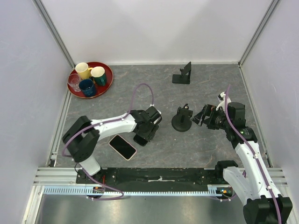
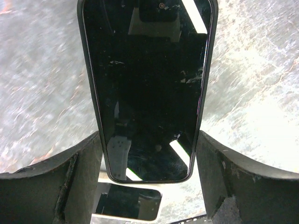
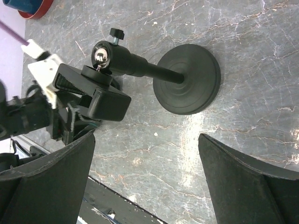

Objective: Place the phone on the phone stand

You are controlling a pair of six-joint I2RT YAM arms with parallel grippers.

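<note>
Top external view: the grey marbled surface (image 1: 205, 154) carries everything, and the left arm reaches across it with the left gripper (image 1: 144, 133) near the middle. The right gripper (image 1: 202, 116) sits off to the right, facing a round-base ball-head mount (image 1: 182, 120). A red tray (image 1: 108, 88) of cups stands in the far left corner, well out of the way. The phone stand (image 1: 183, 74) stands near the far edge, farther from the bases than the left jaws and over toward the right arm's side. The right gripper is the nearer of the two, but it holds nothing, its jaws spread wide. The left jaws are closed across the width of the black phone (image 2: 149, 93), pinching its long edges close to the near end, so the long axis runs straight out ahead of the wrist. A second phone (image 1: 122, 147), in a light case, lies flat just beside the left arm (the left wrist view shows it under the held phone's near end). As I judge it, the carry must run diagonally, far and rightward, skirting the round mount.
</note>
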